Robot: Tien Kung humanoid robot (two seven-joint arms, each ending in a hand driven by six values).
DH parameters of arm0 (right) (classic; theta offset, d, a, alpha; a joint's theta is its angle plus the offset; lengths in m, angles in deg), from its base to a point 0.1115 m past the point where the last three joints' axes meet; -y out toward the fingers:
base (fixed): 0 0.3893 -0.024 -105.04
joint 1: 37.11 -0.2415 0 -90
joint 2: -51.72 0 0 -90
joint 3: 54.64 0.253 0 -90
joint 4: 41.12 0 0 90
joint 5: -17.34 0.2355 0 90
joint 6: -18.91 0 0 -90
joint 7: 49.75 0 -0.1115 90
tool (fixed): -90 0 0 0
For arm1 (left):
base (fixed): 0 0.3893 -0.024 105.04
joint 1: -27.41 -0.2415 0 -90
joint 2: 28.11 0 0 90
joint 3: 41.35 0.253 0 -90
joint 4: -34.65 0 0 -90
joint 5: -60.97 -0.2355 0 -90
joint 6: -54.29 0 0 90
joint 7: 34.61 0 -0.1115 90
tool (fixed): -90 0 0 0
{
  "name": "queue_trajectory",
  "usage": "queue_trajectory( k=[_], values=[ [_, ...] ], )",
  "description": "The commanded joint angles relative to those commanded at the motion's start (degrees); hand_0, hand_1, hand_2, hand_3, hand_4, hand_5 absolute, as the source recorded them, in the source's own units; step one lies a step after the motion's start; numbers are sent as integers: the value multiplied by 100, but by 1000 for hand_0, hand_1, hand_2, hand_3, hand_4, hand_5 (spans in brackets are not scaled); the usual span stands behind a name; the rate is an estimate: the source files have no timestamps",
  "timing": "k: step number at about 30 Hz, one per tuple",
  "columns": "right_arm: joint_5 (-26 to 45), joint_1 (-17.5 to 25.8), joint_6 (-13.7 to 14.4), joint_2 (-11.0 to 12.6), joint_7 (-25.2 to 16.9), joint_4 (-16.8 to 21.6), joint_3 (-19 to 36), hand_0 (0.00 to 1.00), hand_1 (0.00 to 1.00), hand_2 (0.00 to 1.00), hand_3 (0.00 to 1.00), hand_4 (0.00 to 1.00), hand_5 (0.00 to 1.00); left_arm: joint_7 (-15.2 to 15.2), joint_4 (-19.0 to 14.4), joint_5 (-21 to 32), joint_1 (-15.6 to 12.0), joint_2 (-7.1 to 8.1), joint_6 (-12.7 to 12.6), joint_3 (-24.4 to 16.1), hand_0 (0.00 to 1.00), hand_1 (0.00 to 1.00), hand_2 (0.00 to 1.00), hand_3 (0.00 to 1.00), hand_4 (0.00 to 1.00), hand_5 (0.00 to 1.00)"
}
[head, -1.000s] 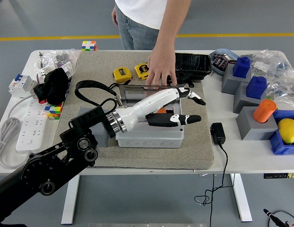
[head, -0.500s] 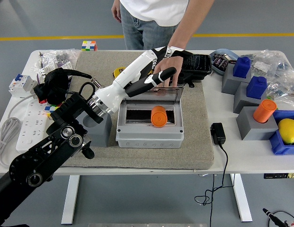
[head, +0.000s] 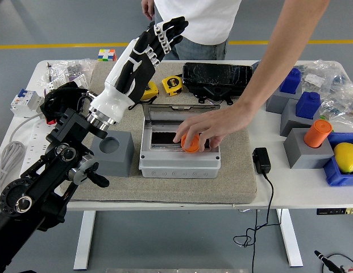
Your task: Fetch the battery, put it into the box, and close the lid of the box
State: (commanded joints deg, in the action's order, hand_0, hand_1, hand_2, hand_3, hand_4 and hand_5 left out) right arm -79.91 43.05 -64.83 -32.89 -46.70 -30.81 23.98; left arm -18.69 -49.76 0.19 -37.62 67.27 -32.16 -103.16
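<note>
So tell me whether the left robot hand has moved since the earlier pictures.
Yes. The left robot hand has swung up and left, away from the open box, and now sits beyond the yellow tape measure, fingers spread.

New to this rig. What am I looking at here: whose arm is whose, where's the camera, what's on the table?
There is one picture, taken by a camera high on the robot's side, looking forward and down over a white table.

The black arm with the white forearm coming in from the left is the robot's. Its left hand is raised above the far side of the mat, fingers spread, holding nothing. The robot's right arm is out of view except for its fingertips at the bottom right corner.

The bare arm reaching in from the upper right belongs to a person standing at the far side. The person's hand grips the orange battery inside the grey box, whose clear lid stands open.

Also on the table: a grey block with a hole, yellow tape measures, a black case, a power strip and blue and grey blocks on the right.
</note>
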Motion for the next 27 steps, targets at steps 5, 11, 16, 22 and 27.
queue_trajectory(
  k=[5,11,16,22,27],
  values=[
    [-8,0,-3,-2,3,0,11,864,812,780,833,998,998,-59,22,-1,-26,11,5,-10,998,987,914,874,998,998],
    [8,-2,-3,8,-1,0,-18,864,811,780,828,998,998,-90,41,-119,-29,-11,-46,-10,998,984,913,875,998,998],
    [-29,8,-8,18,8,0,-3,864,811,780,828,998,998,-97,76,-125,-28,-8,-55,17,998,984,912,874,998,998],
    [20,9,-3,24,2,0,-54,864,811,780,829,998,998,-109,69,-142,-52,-6,-57,45,998,983,908,873,998,998],
    [64,20,-4,7,3,0,-109,865,811,780,828,998,998,-104,75,-128,-65,2,-67,63,998,977,902,869,998,998]
  ],
)
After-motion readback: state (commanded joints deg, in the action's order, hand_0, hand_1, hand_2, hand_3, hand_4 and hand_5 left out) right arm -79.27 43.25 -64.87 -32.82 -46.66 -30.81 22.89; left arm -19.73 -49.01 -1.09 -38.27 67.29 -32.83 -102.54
